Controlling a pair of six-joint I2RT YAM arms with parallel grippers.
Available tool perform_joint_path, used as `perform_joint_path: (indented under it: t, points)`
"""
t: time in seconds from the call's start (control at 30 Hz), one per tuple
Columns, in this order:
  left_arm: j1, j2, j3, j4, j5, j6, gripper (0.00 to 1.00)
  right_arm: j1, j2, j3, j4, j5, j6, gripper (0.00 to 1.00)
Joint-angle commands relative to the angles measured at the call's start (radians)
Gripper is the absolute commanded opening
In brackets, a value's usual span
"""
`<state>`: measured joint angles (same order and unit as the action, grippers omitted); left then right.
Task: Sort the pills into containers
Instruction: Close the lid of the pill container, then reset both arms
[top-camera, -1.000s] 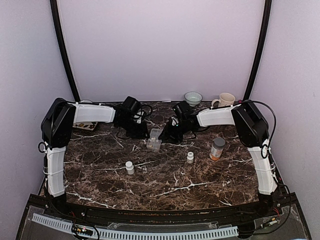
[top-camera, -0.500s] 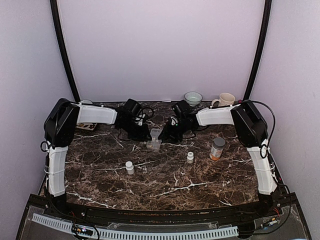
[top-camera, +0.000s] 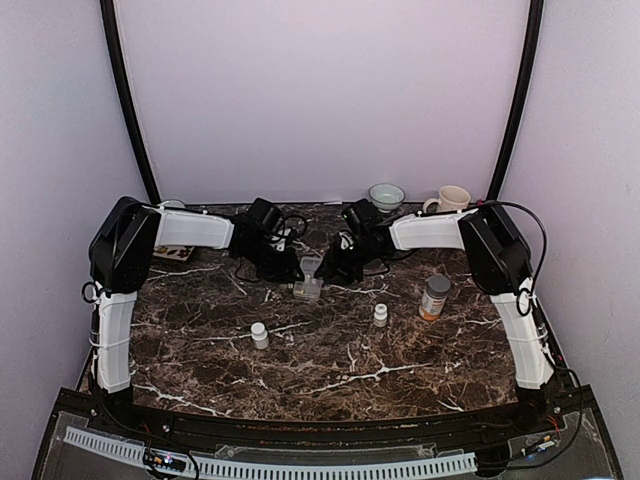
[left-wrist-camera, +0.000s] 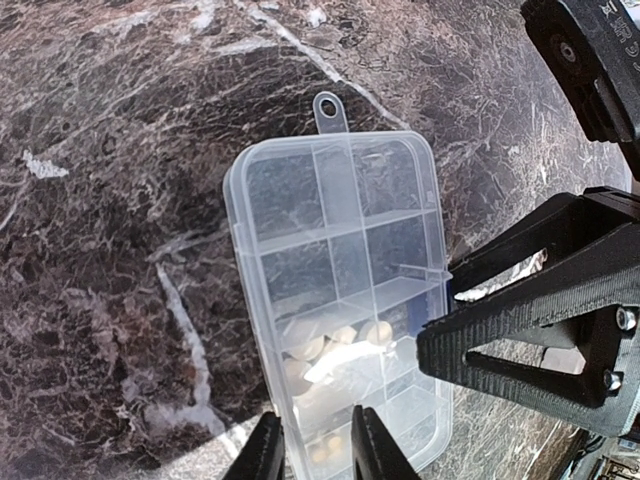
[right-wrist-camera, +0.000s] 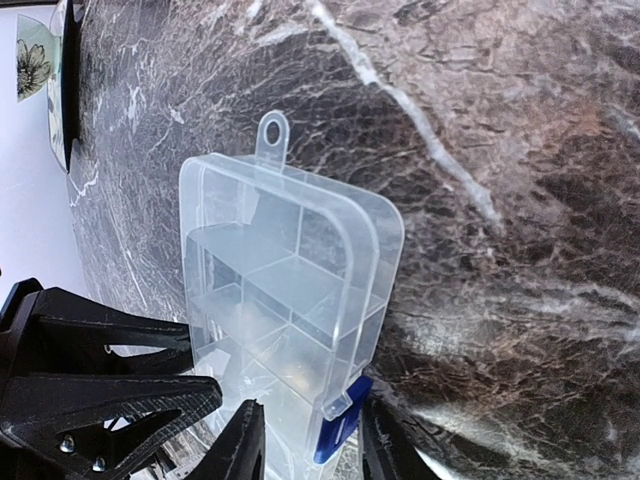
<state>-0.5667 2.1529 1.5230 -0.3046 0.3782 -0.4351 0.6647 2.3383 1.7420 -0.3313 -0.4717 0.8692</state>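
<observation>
Top external: dark marbled bench (top-camera: 330, 360), lilac walls (top-camera: 320, 100).
My left fingers (left-wrist-camera: 265, 455): narrow at pill box (left-wrist-camera: 340, 270), grip unclear.
My right fingers (right-wrist-camera: 238, 450): likewise.

This is looking like a robotics lab test booth, not a home. Pale lilac panel walls (top-camera: 320, 100) are closing in the back and both sides, and black curved poles (top-camera: 128, 100) are rising at the rear corners. A dark brown marble-patterned desk (top-camera: 330, 365) is carrying a white-and-black left robot arm (top-camera: 110, 335) and a matching right robot arm (top-camera: 527, 340) bolted at its near edge, with a white slotted cable duct (top-camera: 300, 468) running along the front frame. A cream mug (top-camera: 452, 200), a pale bowl (top-camera: 386, 195), an orange bottle with a grey cap (top-camera: 434, 298) and a clear plastic compartment pill box (top-camera: 308, 281) are sitting on the desk.
</observation>
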Motion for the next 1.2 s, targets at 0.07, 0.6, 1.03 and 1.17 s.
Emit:
perform_joint_path:
  t: [0.07,0.6,1.03,1.17]
  points:
    - [-0.007,0.022,0.018,-0.037,-0.003,0.004,0.27,0.016,0.040,-0.031,-0.070,0.103,-0.031,0.36]
    - [0.003,-0.026,0.112,-0.086,-0.056,0.004,0.44,-0.026,-0.131,-0.042,-0.103,0.288,-0.161,0.48]
    - [0.045,-0.453,-0.201,0.198,-0.380,0.078,0.53,-0.123,-0.471,-0.249,-0.017,0.601,-0.404,0.54]
    - [0.047,-0.669,-0.441,0.427,-0.508,0.158,0.56,-0.142,-0.579,-0.344,0.018,0.746,-0.446,0.65]
